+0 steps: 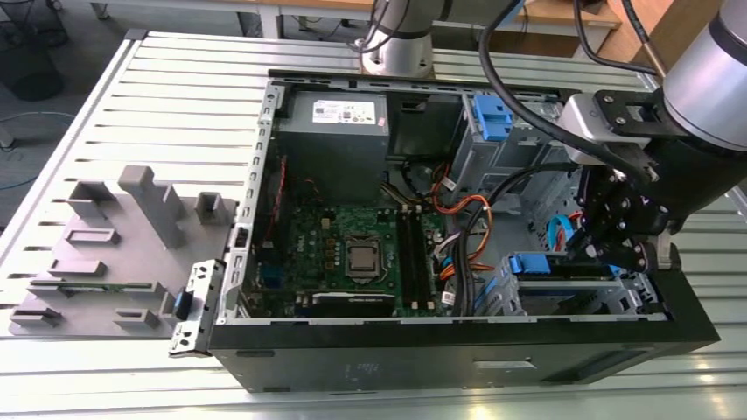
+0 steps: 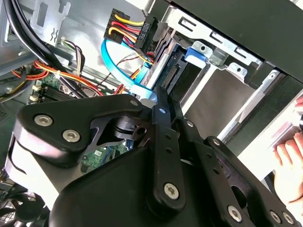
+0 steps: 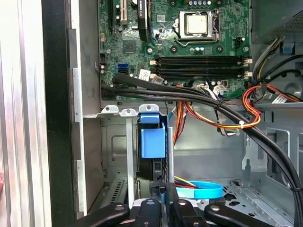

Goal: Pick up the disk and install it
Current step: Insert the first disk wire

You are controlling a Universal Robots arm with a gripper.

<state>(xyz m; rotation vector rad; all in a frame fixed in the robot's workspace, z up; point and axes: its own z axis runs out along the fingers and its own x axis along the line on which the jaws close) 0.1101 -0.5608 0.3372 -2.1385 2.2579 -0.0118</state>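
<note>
Grey moulded fixture tray (image 1: 111, 254) sits on the slatted table at the exterior view's left; next comes the open black computer case (image 1: 467, 354) with its green motherboard (image 1: 350, 249). Further right, the black gripper (image 1: 617, 249) hangs over the metal drive cage (image 1: 561, 297), where the silver-grey disk with blue plastic bracket (image 3: 153, 142) stands slotted on edge. Whether the jaws pinch it, I cannot tell. The disk looks rigid, fairly dense and shock-sensitive; its flat sides or bracket seem the safest hold.

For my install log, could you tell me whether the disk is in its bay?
In: the disk sits edge-on inside the metal drive bay, blue bracket showing.
</note>
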